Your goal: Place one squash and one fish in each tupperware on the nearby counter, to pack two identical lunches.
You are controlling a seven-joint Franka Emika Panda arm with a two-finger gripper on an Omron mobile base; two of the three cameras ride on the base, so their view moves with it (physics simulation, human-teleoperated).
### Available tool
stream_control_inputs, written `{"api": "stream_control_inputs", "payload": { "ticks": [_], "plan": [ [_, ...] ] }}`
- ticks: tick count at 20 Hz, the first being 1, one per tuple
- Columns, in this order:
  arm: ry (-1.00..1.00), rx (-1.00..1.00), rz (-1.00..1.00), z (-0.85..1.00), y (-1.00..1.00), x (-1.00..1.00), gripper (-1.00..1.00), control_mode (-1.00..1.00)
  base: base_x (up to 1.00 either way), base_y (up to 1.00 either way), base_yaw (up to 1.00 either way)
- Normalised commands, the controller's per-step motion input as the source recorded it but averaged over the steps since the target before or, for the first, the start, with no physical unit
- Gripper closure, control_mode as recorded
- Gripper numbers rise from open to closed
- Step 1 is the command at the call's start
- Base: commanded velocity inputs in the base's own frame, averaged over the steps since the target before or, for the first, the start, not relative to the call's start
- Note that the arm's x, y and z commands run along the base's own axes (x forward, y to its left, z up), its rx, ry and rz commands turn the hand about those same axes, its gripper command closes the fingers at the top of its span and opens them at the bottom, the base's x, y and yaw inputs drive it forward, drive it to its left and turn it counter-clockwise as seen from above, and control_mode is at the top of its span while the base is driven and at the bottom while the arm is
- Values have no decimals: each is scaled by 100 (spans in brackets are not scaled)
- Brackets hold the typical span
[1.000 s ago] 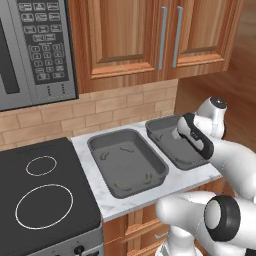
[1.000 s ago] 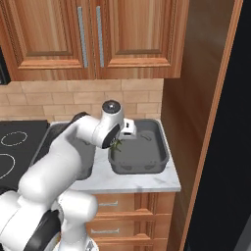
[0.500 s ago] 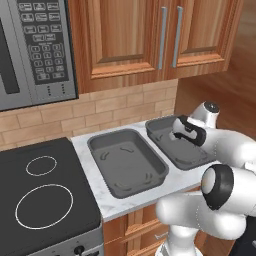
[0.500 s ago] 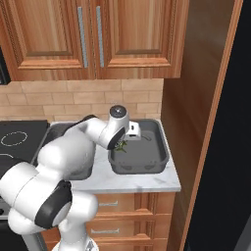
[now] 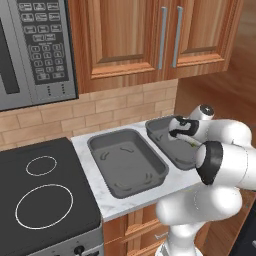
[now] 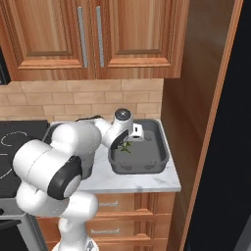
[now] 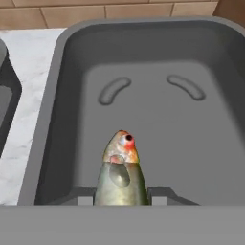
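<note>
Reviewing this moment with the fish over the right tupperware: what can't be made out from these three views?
- Fish: its tail end is cut off at the bottom of the hand view.
- Gripper: the fingertips' inner faces are out of view, so the contact itself is hidden.
- Right tupperware: in the left base view the arm covers most of its floor.
- Left tupperware: in the right base view the arm hides nearly all of it.

A home kitchen. Wooden cabinets (image 5: 135, 35) and a brick backsplash (image 5: 100, 107) rise beyond the gripper (image 7: 122, 194); a microwave (image 5: 32, 50) and stovetop (image 5: 42, 200) sit left.
</note>
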Motion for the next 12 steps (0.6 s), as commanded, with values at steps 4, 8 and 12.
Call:
{"api": "stream_control_inputs", "payload": {
  "ticks": [4, 8, 12],
  "plan": [
    [0, 0, 0, -28, 0, 32, 100, -100, 0, 0, 0],
    [0, 0, 0, -28, 0, 29, 100, -100, 0, 0, 0],
    [0, 0, 0, -21, 0, 31, 100, -100, 0, 0, 0]
  ]
}}
